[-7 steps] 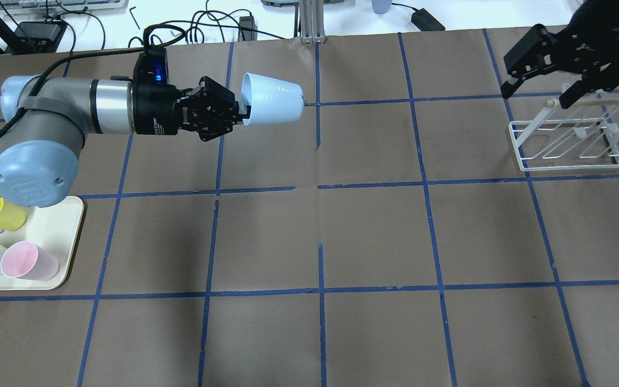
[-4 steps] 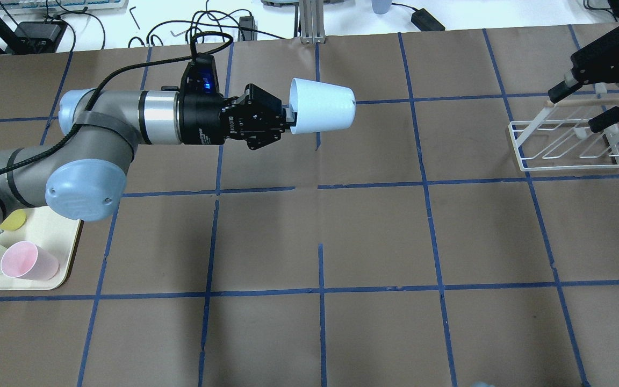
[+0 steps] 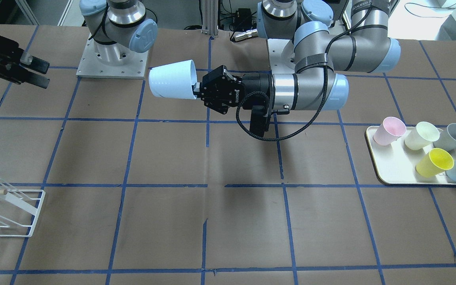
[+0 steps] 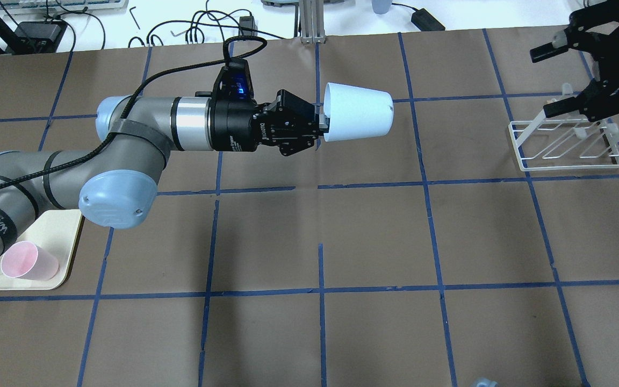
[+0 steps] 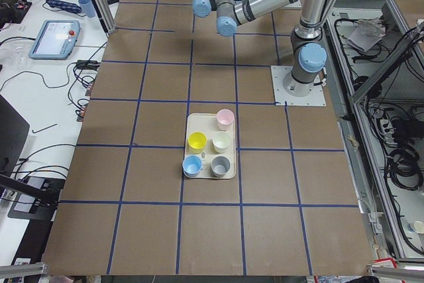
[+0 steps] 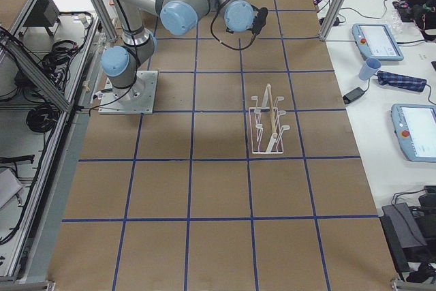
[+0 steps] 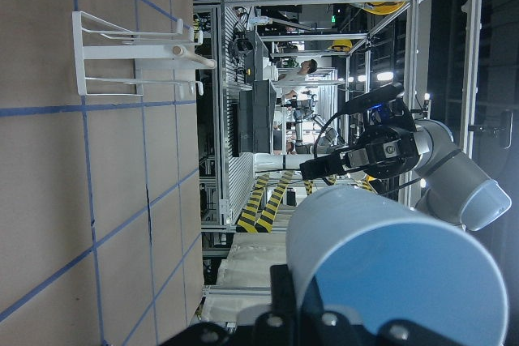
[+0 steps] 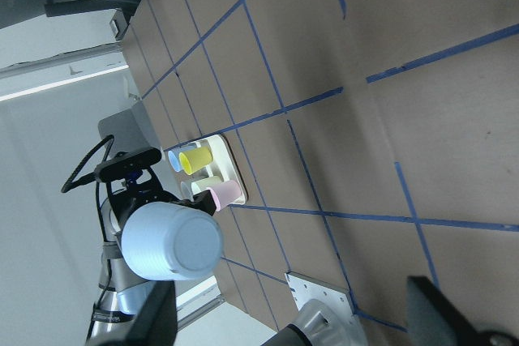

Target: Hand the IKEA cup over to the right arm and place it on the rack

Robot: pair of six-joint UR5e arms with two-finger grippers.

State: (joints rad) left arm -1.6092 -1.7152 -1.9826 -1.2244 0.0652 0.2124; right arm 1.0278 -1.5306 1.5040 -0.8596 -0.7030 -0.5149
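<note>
Grips cup (image 4: 360,113) by its rim in left tool (image 4: 323,121), sideways above middle of desk (image 4: 374,236); hangs right tool (image 4: 545,81) spread apart at rack (image 4: 567,162) end, well apart from cup.

Pink cup (image 3: 389,131) on cream tray (image 3: 394,165)
</note>
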